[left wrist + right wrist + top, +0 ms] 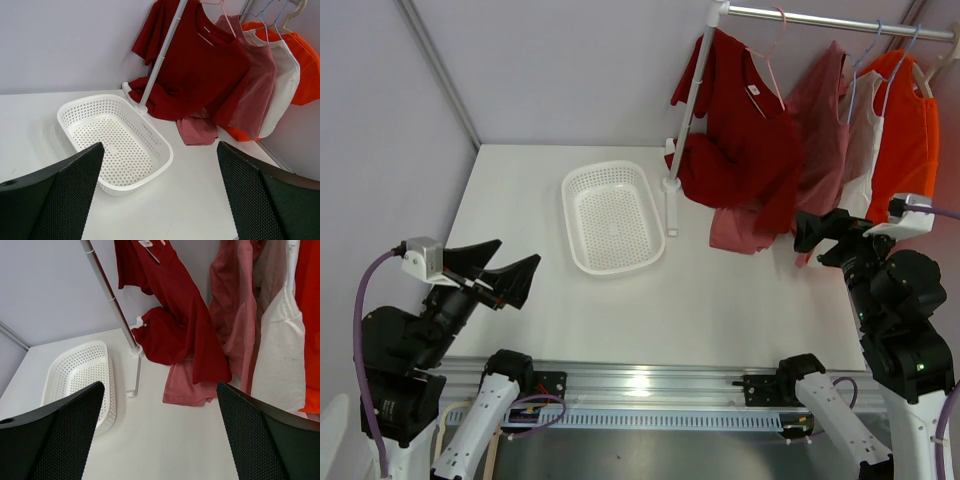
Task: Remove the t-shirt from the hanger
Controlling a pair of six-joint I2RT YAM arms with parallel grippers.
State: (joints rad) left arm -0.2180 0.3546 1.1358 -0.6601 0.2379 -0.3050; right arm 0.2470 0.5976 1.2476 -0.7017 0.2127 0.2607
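The red t-shirt hangs on a pink hanger at the rail's left end. The right gripper is near it, jaws spread and empty. The left gripper, likewise released, is well apart.

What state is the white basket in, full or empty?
Empty: the white basket shows a bare perforated floor in every view, with nothing inside.

Bright, even light; sharp, soft-shadowed.
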